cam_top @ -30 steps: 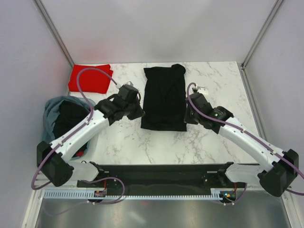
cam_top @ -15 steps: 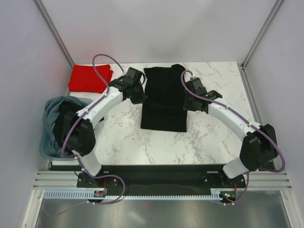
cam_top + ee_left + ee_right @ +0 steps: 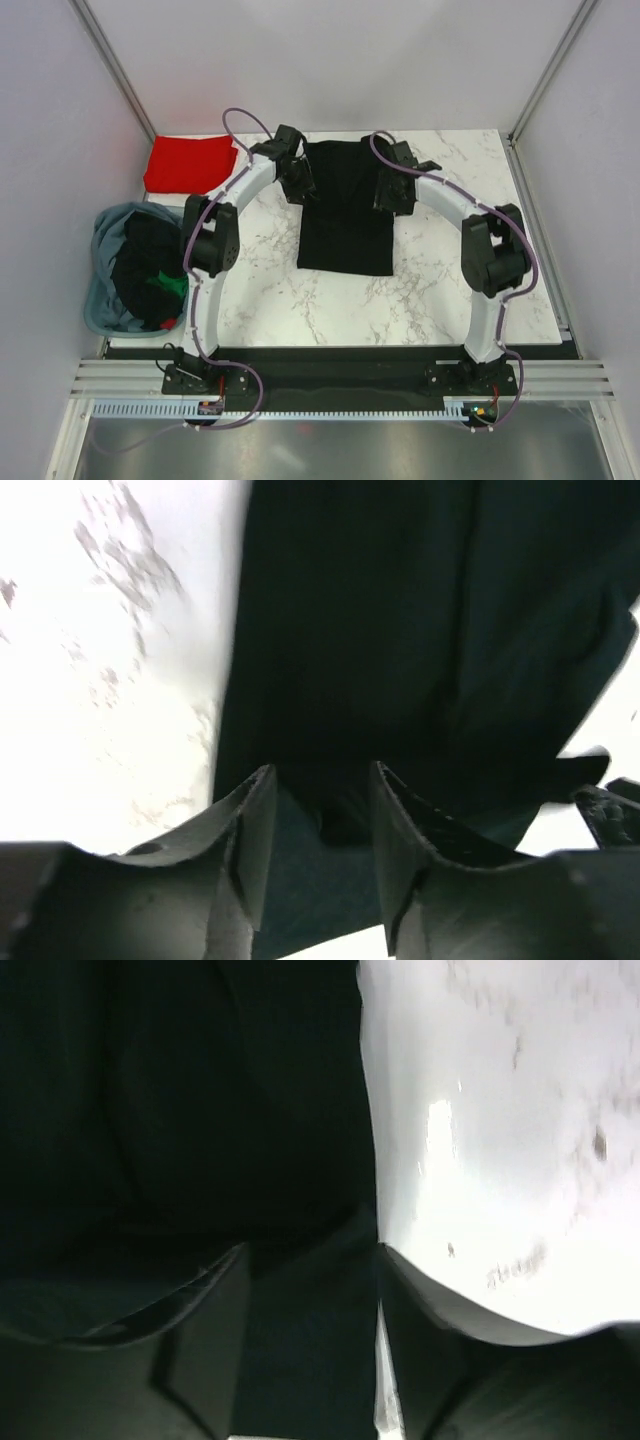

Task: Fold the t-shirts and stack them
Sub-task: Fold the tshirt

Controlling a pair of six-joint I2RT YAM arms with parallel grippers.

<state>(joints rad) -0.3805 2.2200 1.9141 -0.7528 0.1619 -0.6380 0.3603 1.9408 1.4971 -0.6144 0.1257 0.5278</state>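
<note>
A large black t-shirt [image 3: 345,235] lies flat in the middle of the marble table, long side running away from the arms. My left gripper [image 3: 303,185] is over its left edge in the far half, and my right gripper [image 3: 388,195] is over its right edge opposite. In the left wrist view the left gripper [image 3: 320,775] stands open over the black cloth [image 3: 400,630]. In the right wrist view the right gripper [image 3: 312,1255] is open too, over the cloth's edge [image 3: 180,1110]. A folded red t-shirt [image 3: 190,165] lies at the back left.
A grey-blue fabric tub [image 3: 100,240] stands at the left edge of the table, holding black and green clothes [image 3: 150,275]. Grey walls close the table in on the left, back and right. Both arms arch over the table on either side of the shirt.
Both grippers travelled from the black shirt's near half along its side edges to its far half. Their jaws, shut earlier, now stand apart.
</note>
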